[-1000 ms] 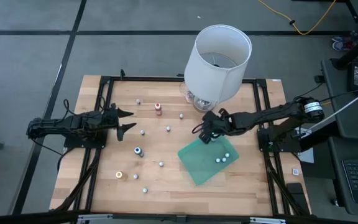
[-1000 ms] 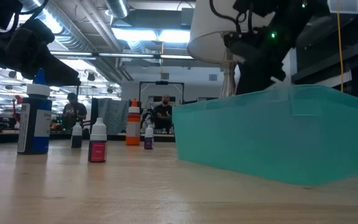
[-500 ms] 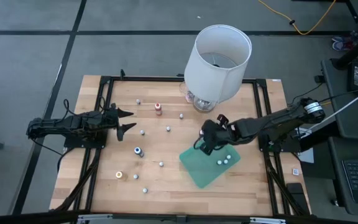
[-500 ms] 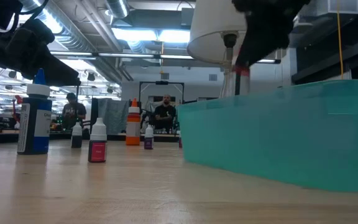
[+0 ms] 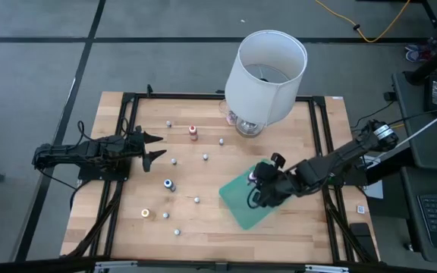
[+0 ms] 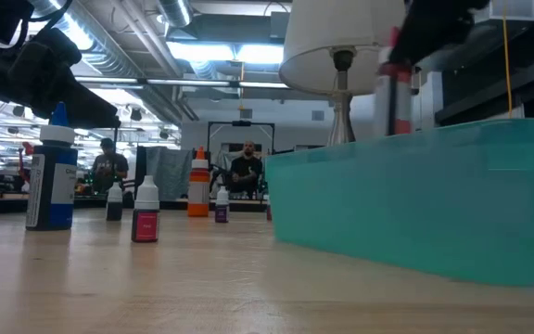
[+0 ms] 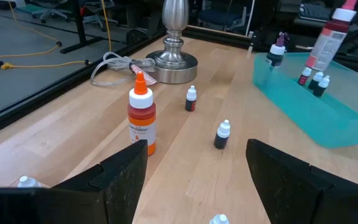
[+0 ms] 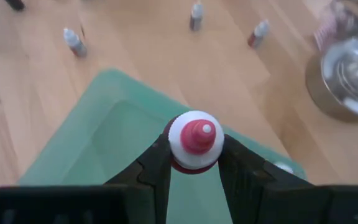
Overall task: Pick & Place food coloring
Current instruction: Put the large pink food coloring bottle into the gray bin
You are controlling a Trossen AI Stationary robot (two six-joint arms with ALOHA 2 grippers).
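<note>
High view: my right gripper (image 5: 258, 188) over green tray (image 5: 237, 208), carrying food coloring bottle (image 5: 254, 176); my left gripper (image 5: 154, 146) idle, fingers apart, well clear.

Low view: bottle (image 6: 396, 88) hangs above tray wall (image 6: 415, 204); release from here likely tips it.

Left wrist view: bottle (image 7: 330, 38) tilted, red contents; small bottles (image 7: 312, 81) already in tray, collision risk.

Right wrist view: my fingers (image 8: 157, 168) clamped on neck below red-pink cap (image 8: 194, 140).
</note>
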